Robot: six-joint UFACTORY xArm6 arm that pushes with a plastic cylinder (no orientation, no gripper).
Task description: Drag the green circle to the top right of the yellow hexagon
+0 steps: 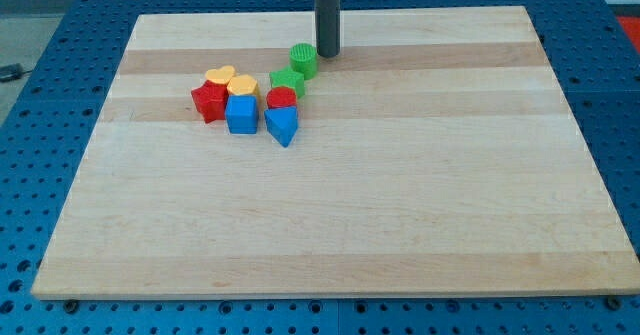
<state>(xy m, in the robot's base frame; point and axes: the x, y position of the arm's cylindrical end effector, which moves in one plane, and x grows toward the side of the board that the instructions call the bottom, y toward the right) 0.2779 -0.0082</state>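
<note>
The green circle (303, 59) sits near the view's top centre of the wooden board (400, 195). My tip (328, 54) is just to its right, touching or nearly touching it. Two yellow blocks lie to the left: a heart-like one (220, 76) and a hexagon beside it, on the right. The green circle is up and to the right of both. A green star (287, 80) lies just below the green circle.
A red star (208, 101), a blue cube (241, 114), a red round block (281, 99) and a blue triangular block (283, 125) cluster below the yellow blocks. The board's top edge (420, 12) is close behind my tip.
</note>
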